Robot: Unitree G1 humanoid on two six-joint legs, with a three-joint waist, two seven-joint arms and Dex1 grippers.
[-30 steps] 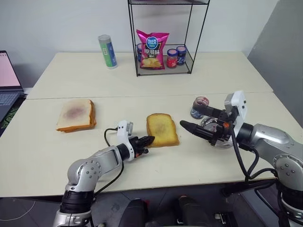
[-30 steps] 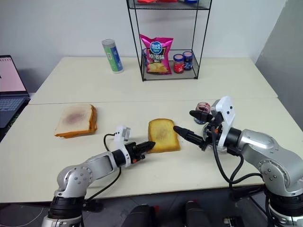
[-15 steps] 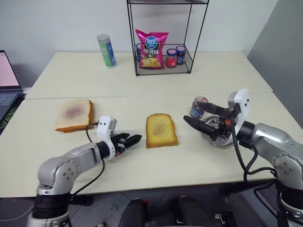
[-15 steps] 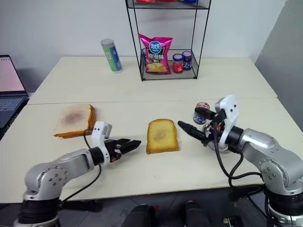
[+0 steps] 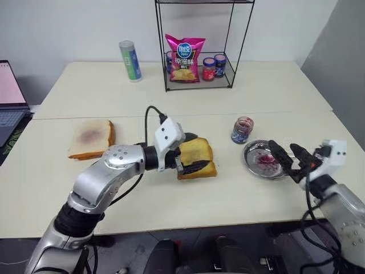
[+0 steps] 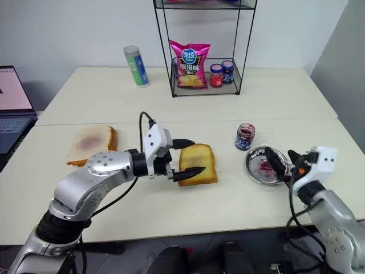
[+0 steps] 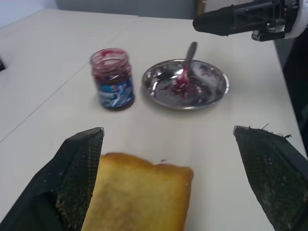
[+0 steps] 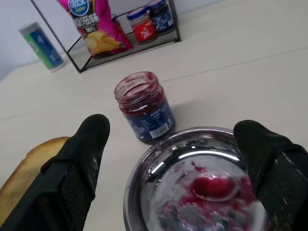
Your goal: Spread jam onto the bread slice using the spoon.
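Spoon (image 7: pixel 185 67) lying in steel plate (image 5: pixel 251 160) on bench, red-stained bowl at plate's middle, handle running out over the rim; just ahead of right gripper (image 5: pixel 287 159), jaws spread, empty. Left gripper (image 6: pixel 183 156), jaws likewise spread, held well above bread slice (image 6: pixel 197 164), well apart from spoon.

Both arms are jointed silver-grey metal shells with black bands at the joints. Each wrist carries a white boxy camera housing fed by a looping black cable. The left gripper (image 5: pixel 191 153) and right gripper (image 5: pixel 289 159) have tapered black fingers with a fine mesh-like texture.
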